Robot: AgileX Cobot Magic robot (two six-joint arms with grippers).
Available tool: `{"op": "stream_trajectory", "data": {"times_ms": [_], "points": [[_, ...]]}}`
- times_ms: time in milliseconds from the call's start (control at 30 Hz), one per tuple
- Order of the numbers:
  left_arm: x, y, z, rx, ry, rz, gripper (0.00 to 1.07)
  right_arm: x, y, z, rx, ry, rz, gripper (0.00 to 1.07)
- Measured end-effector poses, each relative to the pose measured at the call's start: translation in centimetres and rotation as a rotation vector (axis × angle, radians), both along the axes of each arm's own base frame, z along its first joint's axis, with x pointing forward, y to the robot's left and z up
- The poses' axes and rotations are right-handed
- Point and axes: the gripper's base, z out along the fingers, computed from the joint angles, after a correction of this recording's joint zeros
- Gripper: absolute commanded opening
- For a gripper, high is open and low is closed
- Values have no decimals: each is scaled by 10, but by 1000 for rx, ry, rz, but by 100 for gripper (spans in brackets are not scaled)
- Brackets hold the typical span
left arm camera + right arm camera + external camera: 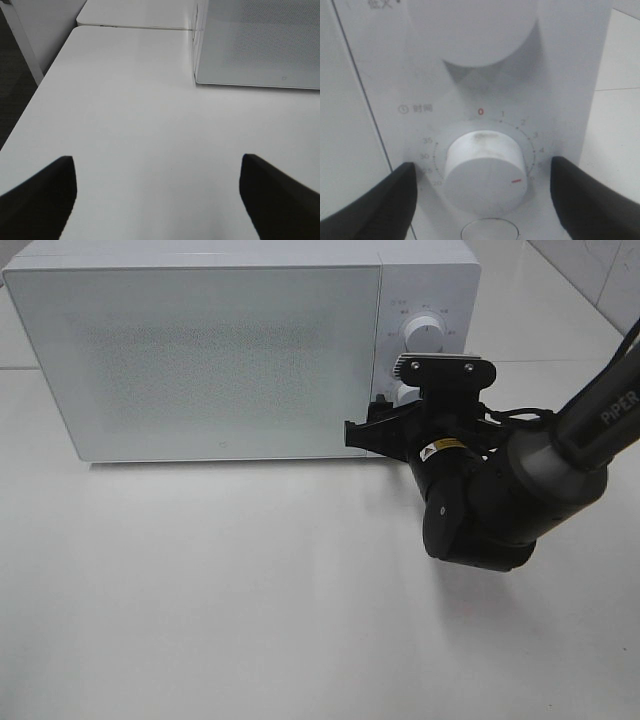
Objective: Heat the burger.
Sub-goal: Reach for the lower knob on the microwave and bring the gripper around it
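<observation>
The burger is out of view. A white microwave (220, 350) stands at the back of the table with its door (200, 355) closed. My right gripper (482, 172) is open at the control panel. Its two dark fingers (375, 200) straddle the lower timer knob (485, 167) with a gap on each side. The knob's red mark (518, 180) points down to the right, near the 5 on the dial. In the exterior high view the right arm (500, 490) covers that knob. My left gripper (159, 165) is open over bare table with nothing between its fingers (45, 195).
A second, larger knob (424, 333) sits above the timer knob on the panel. The white table (200, 590) stretches in front of the microwave. In the left wrist view the microwave's corner (260, 40) shows, along with the table's edge (35, 100) and dark floor beyond it.
</observation>
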Motion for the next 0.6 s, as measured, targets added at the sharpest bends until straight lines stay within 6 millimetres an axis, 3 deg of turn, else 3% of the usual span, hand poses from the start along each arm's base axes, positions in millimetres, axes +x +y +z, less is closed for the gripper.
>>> {"op": "stream_trajectory", "data": {"times_ms": [233,333,367,400,467,500,533,567,600], "points": [[0,0,0,0,0,0,84,0,0,5,-1,-9,0,69],[0,0,0,0,0,0,84,0,0,4,-1,-8,1,62],[0,0,0,0,0,0,84,0,0,4,-1,-8,1,53],[0,0,0,0,0,0,84,0,0,4,-1,-8,1,53],[0,0,0,0,0,0,84,0,0,4,-1,-8,0,32],[0,0,0,0,0,0,84,0,0,4,-1,-8,0,32],[0,0,0,0,0,0,84,0,0,4,0,-6,-4,17],[0,0,0,0,0,0,84,0,0,4,0,-6,-4,17],[0,0,0,0,0,0,84,0,0,4,0,-6,-4,10]]}}
